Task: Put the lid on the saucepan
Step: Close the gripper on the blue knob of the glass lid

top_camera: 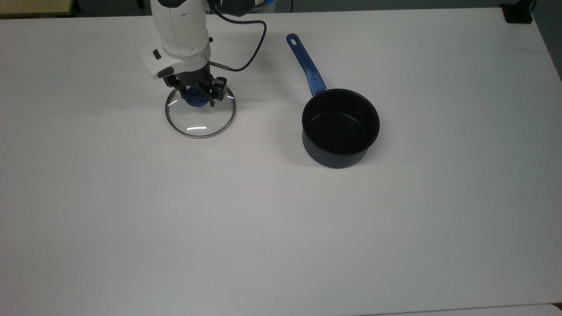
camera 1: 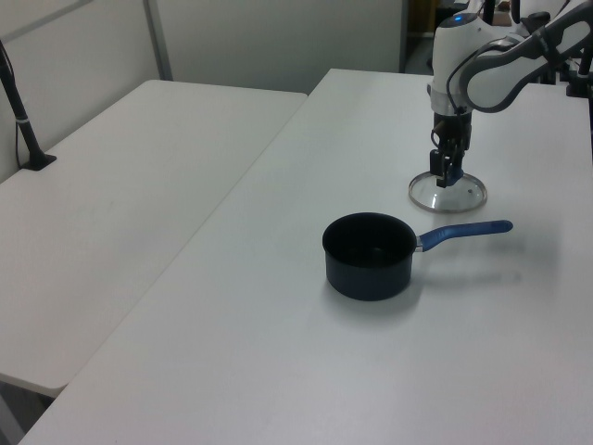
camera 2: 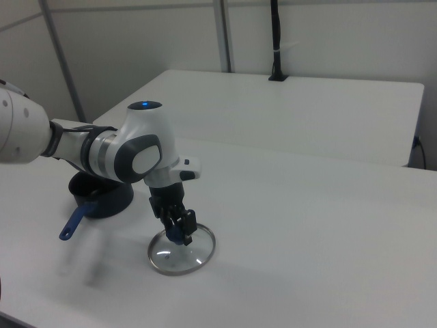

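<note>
No legible text, label, brand, number or sign is found in any of the three views. No lettering can be made out on the glass of the lid point(top_camera: 200, 113). No marking can be read on the saucepan point(top_camera: 340, 128) or on its handle. No print is presented on the white arm housing, and none is carried by the table point(top_camera: 281, 228).

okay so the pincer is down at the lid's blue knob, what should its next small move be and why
Probably close on the knob: the pincer straddles it with fingers apart, while the lid lies flat on the table, apart from the empty saucepan.
</note>
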